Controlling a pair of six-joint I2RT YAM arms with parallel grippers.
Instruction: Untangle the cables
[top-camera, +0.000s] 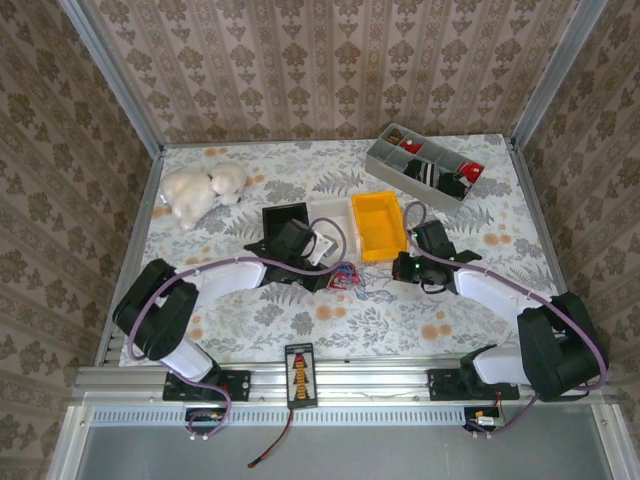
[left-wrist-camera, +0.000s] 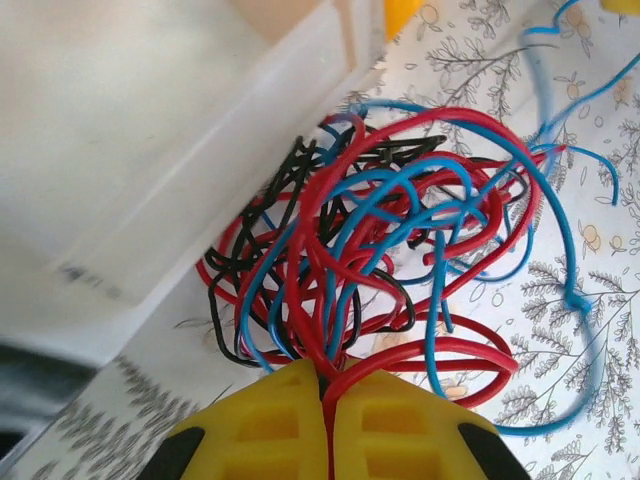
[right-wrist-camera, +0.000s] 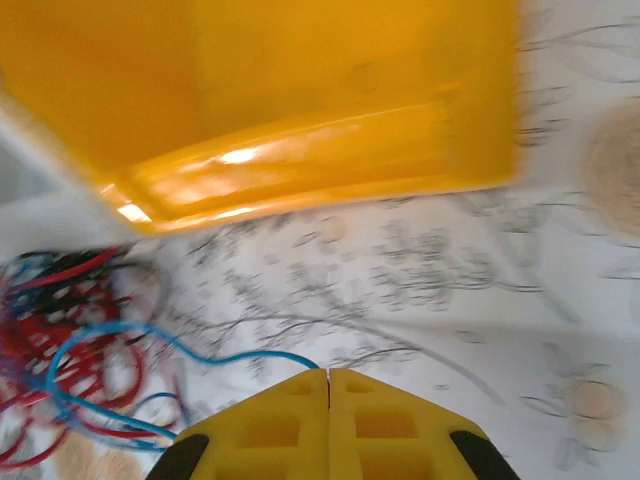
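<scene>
Two tools clamped, left tool (left-wrist-camera: 327, 385) on cables (left-wrist-camera: 400, 230), right tool (right-wrist-camera: 328, 378) on blue cable (right-wrist-camera: 280, 353), bin label (left-wrist-camera: 90, 278) blurred.

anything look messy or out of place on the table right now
Just the cables: red, blue and black wires knotted in one clump beside the white bin, with blue loops straggling over the table.
</scene>
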